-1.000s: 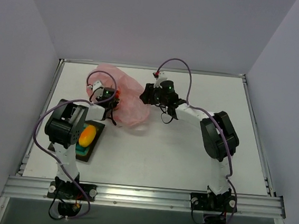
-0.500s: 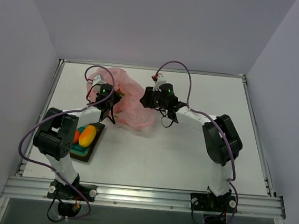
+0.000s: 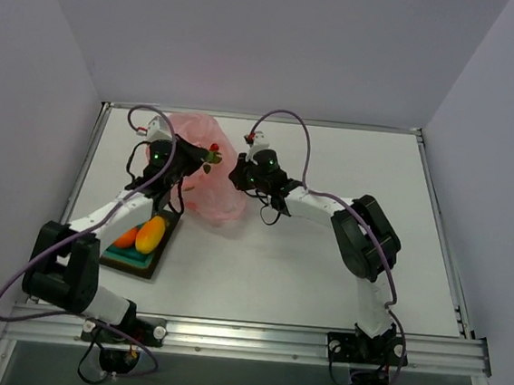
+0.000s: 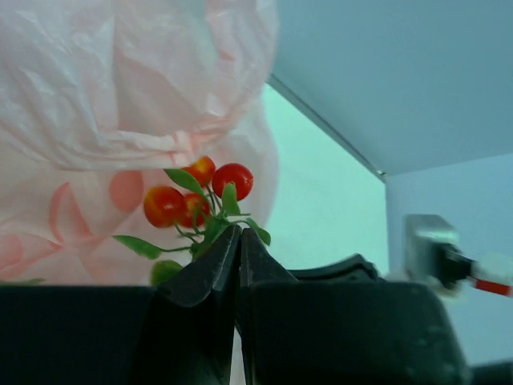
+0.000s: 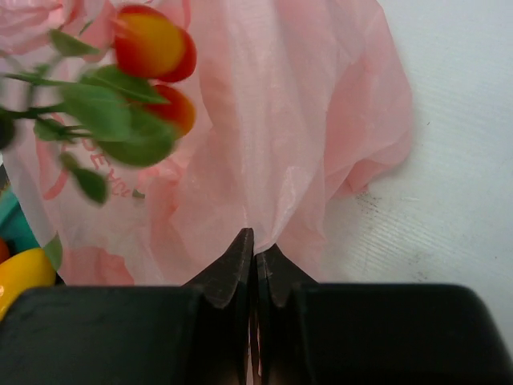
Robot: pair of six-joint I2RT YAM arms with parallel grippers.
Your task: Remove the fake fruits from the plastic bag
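Left tool (image 4: 239, 236) is clamped on the thin stem of a red berry sprig (image 4: 194, 204), held just beside the pink bag (image 4: 120, 104); it looks light and springy, best gripped by that stem. Right tool (image 5: 255, 242) pinches the flimsy, slippery film. Two fruits (image 3: 150, 233) lie in the tray (image 3: 164, 245).

Pink bag (image 3: 220, 194), red-orange berries (image 4: 200, 192), teal-lined tray (image 3: 147, 270).
The bag is translucent with darker pink printed shapes; the berries shade to yellow among green leaves; the tray is dark outside, holding a yellow-orange fruit (image 3: 150, 234) and an orange fruit (image 3: 126, 237).
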